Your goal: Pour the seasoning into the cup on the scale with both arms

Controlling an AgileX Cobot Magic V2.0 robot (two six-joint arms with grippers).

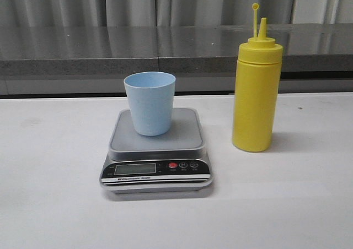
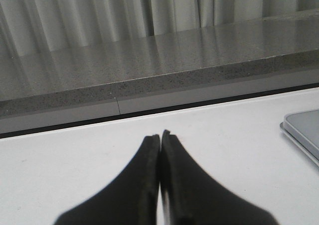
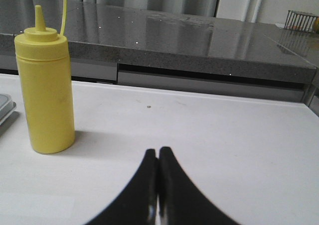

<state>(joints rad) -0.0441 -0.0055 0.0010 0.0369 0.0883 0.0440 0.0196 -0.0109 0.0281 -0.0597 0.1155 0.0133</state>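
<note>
Bottle: the yellow bottle stands upright on the white table, right of the scale and well apart from it; its cone nozzle is bare, the cap standing up on its tether.
Cup: the light blue cup stands upright on the scale's platform, toward the far side, mouth open.
Scale: the scale sits mid-table, its display and red button facing the near edge; the reading is too small to make out.
Left gripper: the left gripper has its fingers pressed together, holding nothing, well above bare table left of the scale, whose corner shows at the edge of its view.
Right gripper: the right gripper is likewise closed and empty, on the near right of the bottle, well apart from it.
Risk: the bottle is tall and narrow, so a sideways nudge from closed fingers would likely tip it; the light cup could slide or topple if the nozzle or an arm knocks it; pouring off-centre would likely spill onto the platform.
Room: open table lies right of the bottle and left of the scale; a grey ledge bounds the far side.
</note>
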